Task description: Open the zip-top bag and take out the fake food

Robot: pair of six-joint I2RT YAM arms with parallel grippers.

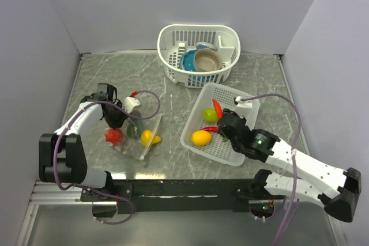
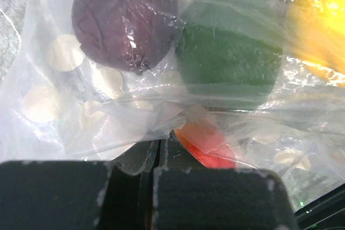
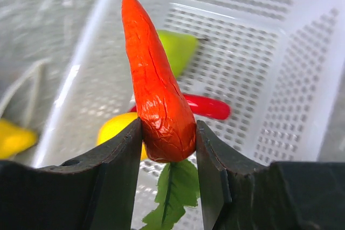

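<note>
Right gripper [image 3: 168,133] clenched on orange-red pepper [image 3: 156,95]: lower it into the white tray [image 3: 302,79] before releasing. Left gripper [image 2: 160,152] pinches zip-top bag [image 2: 108,111]; hold steady.

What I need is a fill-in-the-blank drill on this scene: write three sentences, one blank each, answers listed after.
1. The right hand is ____ on an orange-red piece of fake food.
2. The left hand pinches the zip-top bag, which is printed with white ____.
3. The round basket at the back of the table holds two ____.
Missing words: shut; dots; bowls.
</note>
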